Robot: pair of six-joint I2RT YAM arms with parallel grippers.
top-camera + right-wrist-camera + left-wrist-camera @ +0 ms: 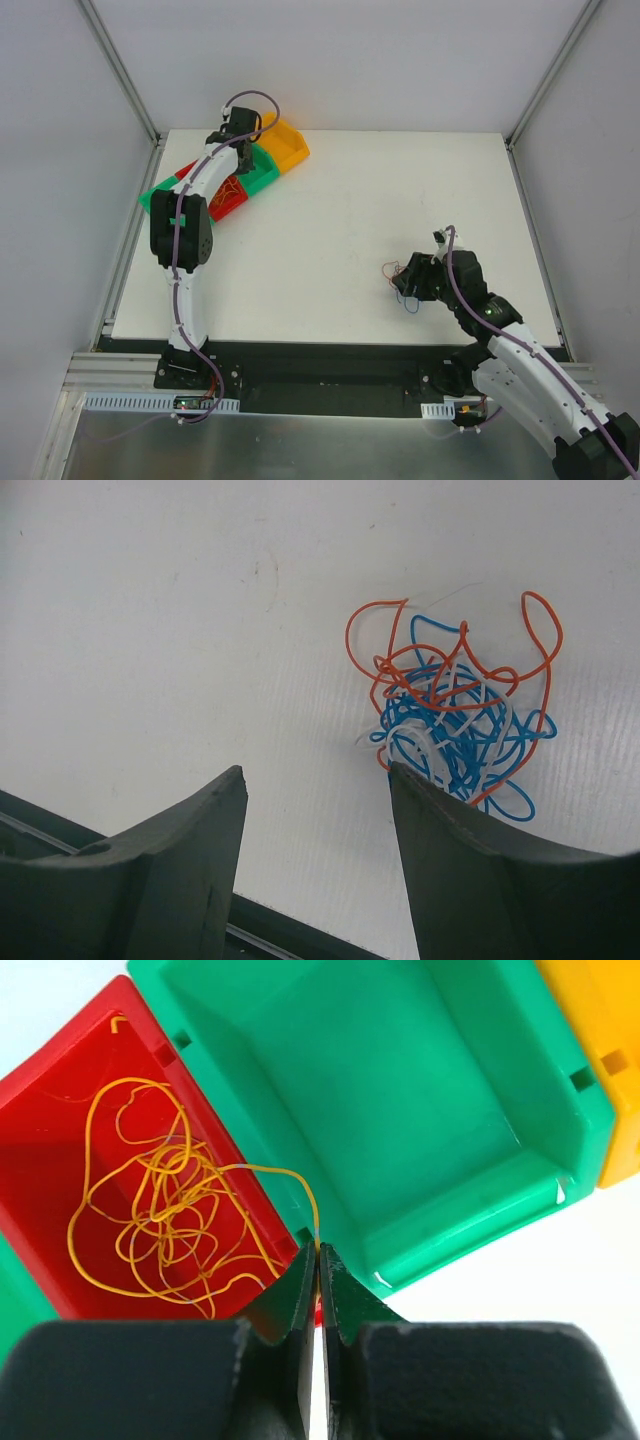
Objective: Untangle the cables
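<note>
Two lots of hair-thin cable, well apart. Found a loose heap of yellow wires (165, 1210) lying in the open red plastic bin (40, 1080) at the far left of the white worktop (150, 600), next to a green plastic bin (400, 1110) and a yellow plastic bin (610, 1060). Found the left hand (318, 1260) pinched fully shut at the red bin's rim, seemingly on one yellow strand (290, 1175) arching up out of the heap. Judged this a sorting by colour, one bin per kind. Found the right hand (315, 780) part open and holding nothing, low over the worktop's right side, just beside a tight clump of orange, blue and whitish wires (455, 710). Probably poised there to pin or pick at it. Saw orange loops splaying outward, blue knotted densely at the core, whitish strands threaded through. Reckoned much untangling not yet done.
</note>
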